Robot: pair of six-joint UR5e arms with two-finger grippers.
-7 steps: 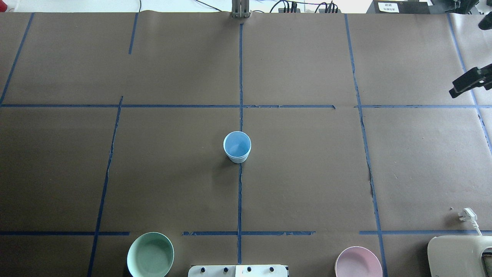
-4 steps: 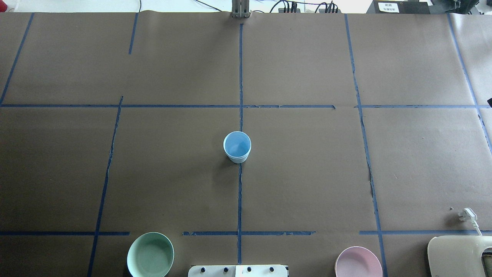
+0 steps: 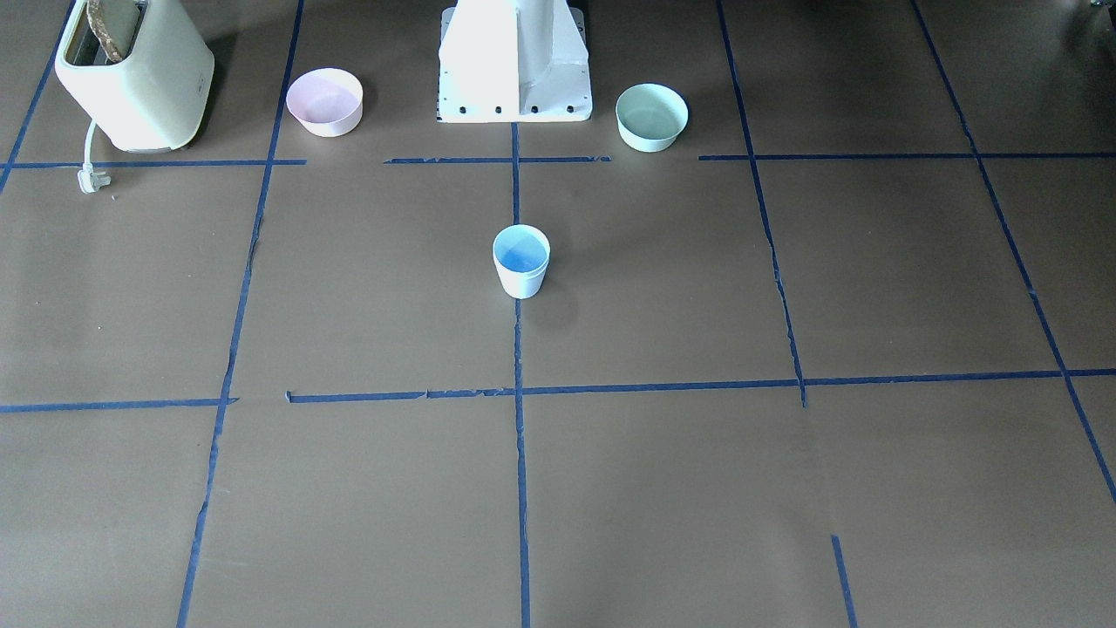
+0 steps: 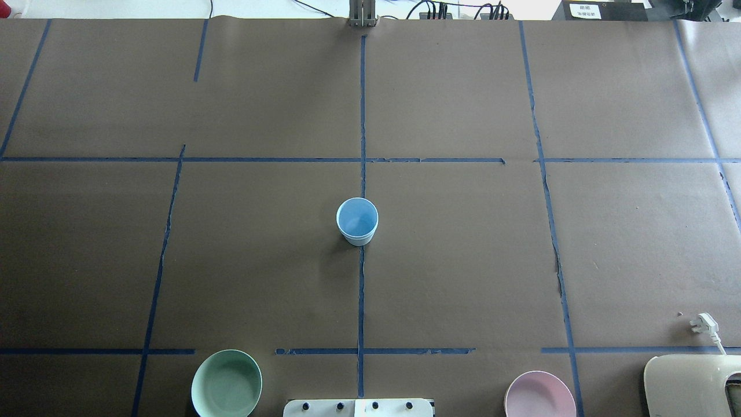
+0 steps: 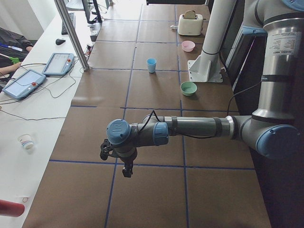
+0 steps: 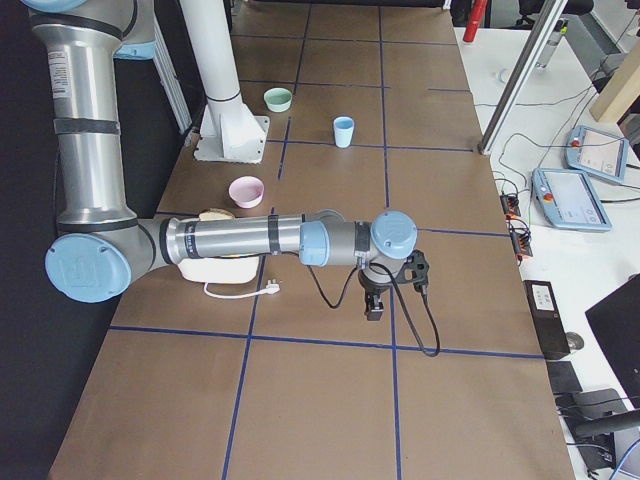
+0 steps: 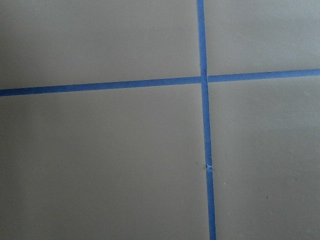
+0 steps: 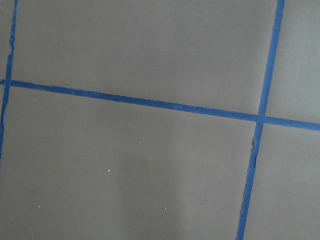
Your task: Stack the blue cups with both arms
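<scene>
One pale-blue cup shape (image 4: pixel 357 221) stands upright at the table's middle on the centre tape line; it also shows in the front view (image 3: pixel 521 262). I cannot tell whether a second cup sits nested in it; no separate second cup shows. My left gripper (image 5: pixel 126 170) hangs over bare table far out on the left end, seen only in the exterior left view. My right gripper (image 6: pixel 373 308) hangs over bare table far out on the right end, seen only in the exterior right view. Both are open. Both wrist views show only brown paper and blue tape.
A mint-green bowl (image 4: pixel 226 383) and a pink bowl (image 4: pixel 539 395) sit near the white pedestal (image 3: pixel 514 61). A cream toaster (image 3: pixel 131 74) with its loose plug (image 4: pixel 703 321) stands at the near right corner. Tablets and cables lie on the operators' side bench (image 5: pixel 28 80).
A black gripper at the right edge of the overhead view one second ago has moved out of that view. The cup has not moved.
</scene>
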